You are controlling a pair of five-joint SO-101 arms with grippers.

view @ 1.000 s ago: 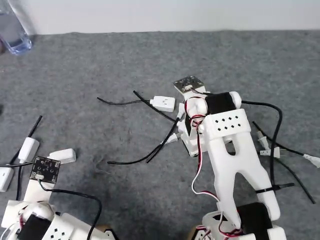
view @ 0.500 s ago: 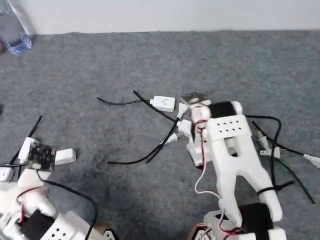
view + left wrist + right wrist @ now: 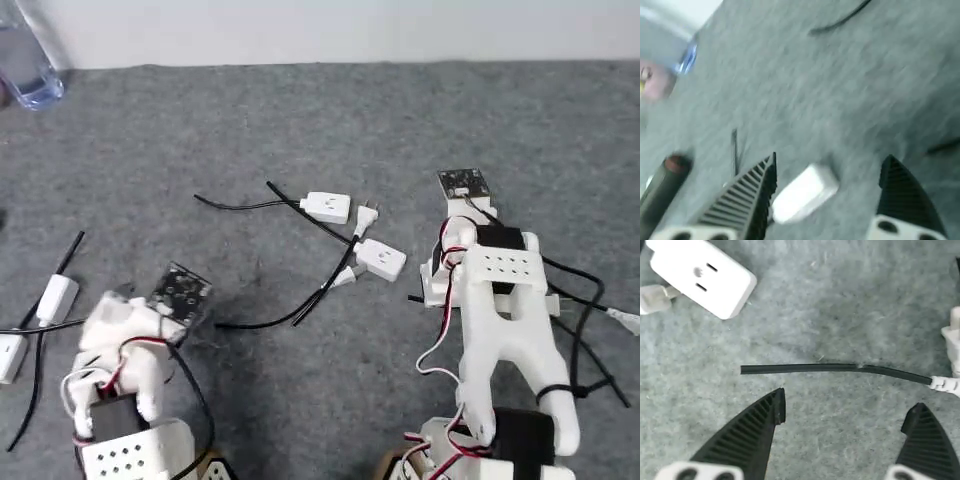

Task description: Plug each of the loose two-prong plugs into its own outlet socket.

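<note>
Two white outlet sockets lie mid-table, one (image 3: 327, 207) farther back and one (image 3: 381, 259) nearer, which is also in the right wrist view (image 3: 702, 277). A loose two-prong plug (image 3: 366, 214) rests between them, and another plug (image 3: 343, 278) lies beside the nearer socket. My right gripper (image 3: 849, 399) is open above bare carpet, just short of a black cable (image 3: 835, 368). A white plug (image 3: 953, 335) sits at that view's edge. My left gripper (image 3: 830, 159) is open over a white block (image 3: 805, 192) lying on the carpet between its fingers.
More white cord pieces (image 3: 57, 297) lie at the table's left edge, and others (image 3: 622, 320) at the right. A clear bottle (image 3: 25, 60) stands at the back left corner. Black cables (image 3: 300, 300) cross the middle of the grey carpet.
The right arm swung right, off the nearer socket and plug, which now lie uncovered. The left arm rose and moved right, over the white block.
</note>
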